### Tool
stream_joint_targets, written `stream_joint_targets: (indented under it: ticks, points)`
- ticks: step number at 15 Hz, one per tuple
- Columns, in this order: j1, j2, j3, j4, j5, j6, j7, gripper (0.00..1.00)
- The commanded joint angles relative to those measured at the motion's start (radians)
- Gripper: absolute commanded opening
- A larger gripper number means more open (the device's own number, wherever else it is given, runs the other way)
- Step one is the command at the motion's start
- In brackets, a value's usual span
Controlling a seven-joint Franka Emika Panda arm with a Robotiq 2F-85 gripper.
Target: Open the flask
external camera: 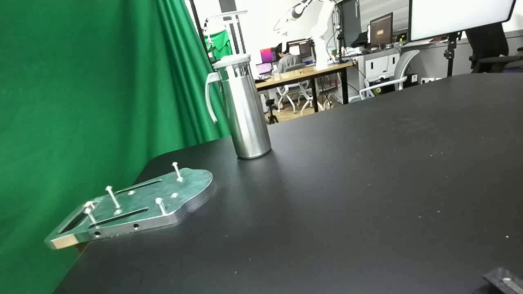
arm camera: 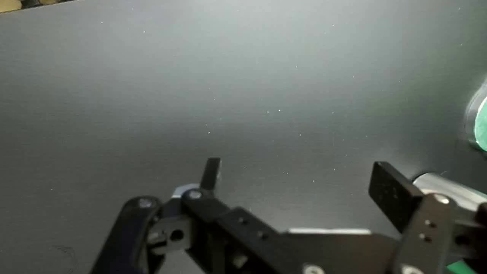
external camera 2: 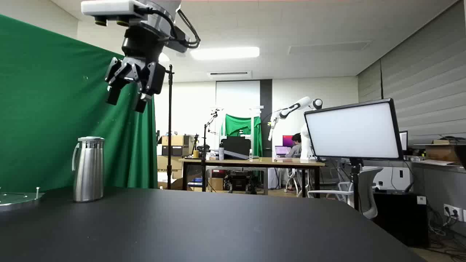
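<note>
The black bench (external camera: 347, 196) is filling the low part of both exterior views. A big green curtain (external camera: 81, 102) is hanging along the nine o'clock side. In an exterior view the robot arm (external camera 2: 160, 16) is hanging high up at eleven o'clock, and the tall silver flask (external camera 2: 89, 174) is standing upright on the bench, in front of the curtain, between eight and nine o'clock. In an exterior view a flat plate (external camera: 143, 200), looking green on top, is lying near the flask, at about eight o'clock from it. The arm's black fingers (external camera 2: 114, 95) are hanging wide apart, at one o'clock from the flask and well above it, and in the wrist view the bench is showing in the gap between them. There the flask is peeking out from behind one finger, between three and four o'clock. The flask's pale handle (external camera: 207, 94) is sticking out toward ten o'clock, and its grey lid (external camera 2: 91, 138) is sitting on top. Some tiny pegs (external camera: 162, 207) are standing up from the plate.
</note>
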Motion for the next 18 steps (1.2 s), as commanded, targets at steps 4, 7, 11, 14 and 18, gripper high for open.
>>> stream_joint_targets:
  ticks: [4, 7, 11, 14, 18]
  points:
    - [-0.023, 0.003, 0.022, 0.002, 0.009, -0.003, -0.008, 1.00]
    - [-0.023, 0.003, 0.022, 0.002, 0.009, -0.003, -0.008, 1.00]
    - [-0.023, 0.003, 0.022, 0.002, 0.009, -0.003, -0.008, 1.00]
    - [-0.009, 0.046, 0.046, 0.050, 0.012, 0.014, 0.008, 1.00]
    - [0.029, 0.154, 0.120, 0.176, 0.020, 0.058, 0.040, 1.00]
